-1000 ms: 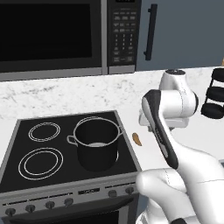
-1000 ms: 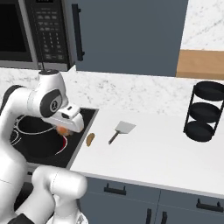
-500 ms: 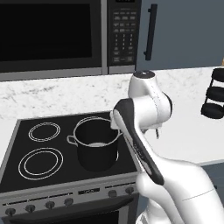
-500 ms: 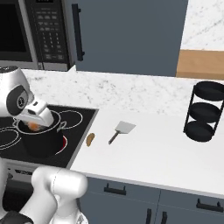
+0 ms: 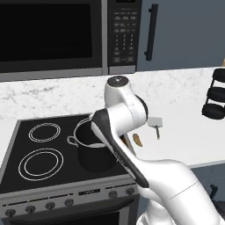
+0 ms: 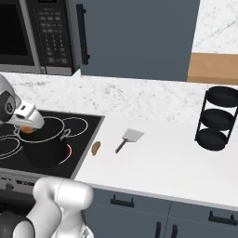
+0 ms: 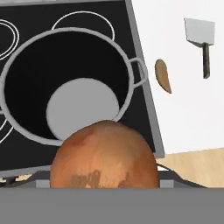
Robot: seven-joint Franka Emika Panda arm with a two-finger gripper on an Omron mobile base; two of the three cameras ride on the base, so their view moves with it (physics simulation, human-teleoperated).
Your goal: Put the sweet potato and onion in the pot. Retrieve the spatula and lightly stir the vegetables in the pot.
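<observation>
None of the three steps looks finished: the onion sits clamped in the gripper above the pot, whose grey bottom shows nothing in it, so I judge the drop is next. The sweet potato lies on the white counter just beside the pot, the spatula a little beyond it, both untouched. The onion hides the fingertips, and the arm covers part of the pot in the left base view

Onion held above pot; spatula on counter.
</observation>
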